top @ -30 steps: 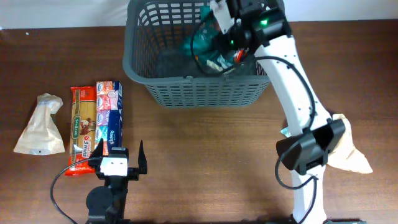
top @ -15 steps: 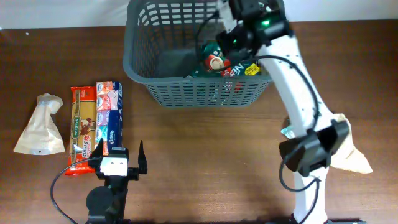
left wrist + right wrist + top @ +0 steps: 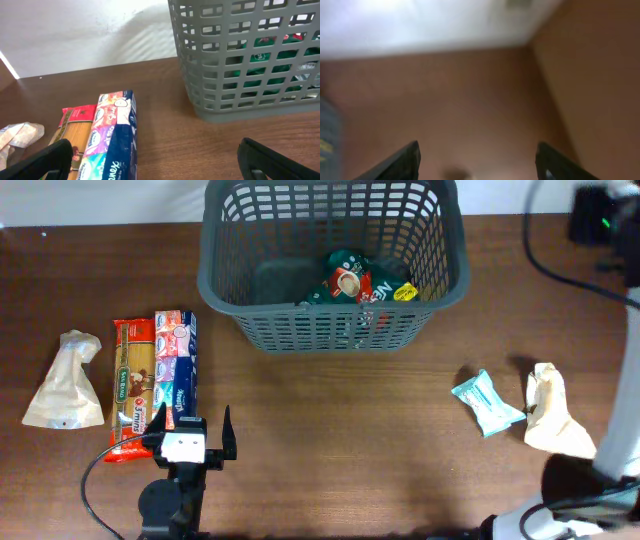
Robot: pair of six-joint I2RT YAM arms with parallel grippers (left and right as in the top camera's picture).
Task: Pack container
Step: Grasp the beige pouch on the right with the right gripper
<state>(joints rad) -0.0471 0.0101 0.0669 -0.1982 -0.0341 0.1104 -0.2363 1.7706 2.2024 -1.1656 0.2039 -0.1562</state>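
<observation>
Overhead view, read left to right. At 9 o'clock on the table (image 3: 330,450) lie a beige paper bag (image 3: 65,385), a pasta packet (image 3: 132,388) and, touching its right edge, a pack of tissues (image 3: 178,370). The left gripper (image 3: 192,427) sits at 7 o'clock, just below these, its fingers spread wide and empty. The container (image 3: 300,330), a grey slotted basket, stands upright at 12 o'clock. A green packet (image 3: 355,280) lies inside it, toward its 4 o'clock corner. At 4 o'clock lie a teal packet (image 3: 487,402) and, near it, a second beige bag (image 3: 552,415). The right arm (image 3: 622,380) appears blurred along the 3 o'clock edge. In the right wrist view the right gripper (image 3: 477,165) has its fingers wide apart, holding nothing.
</observation>
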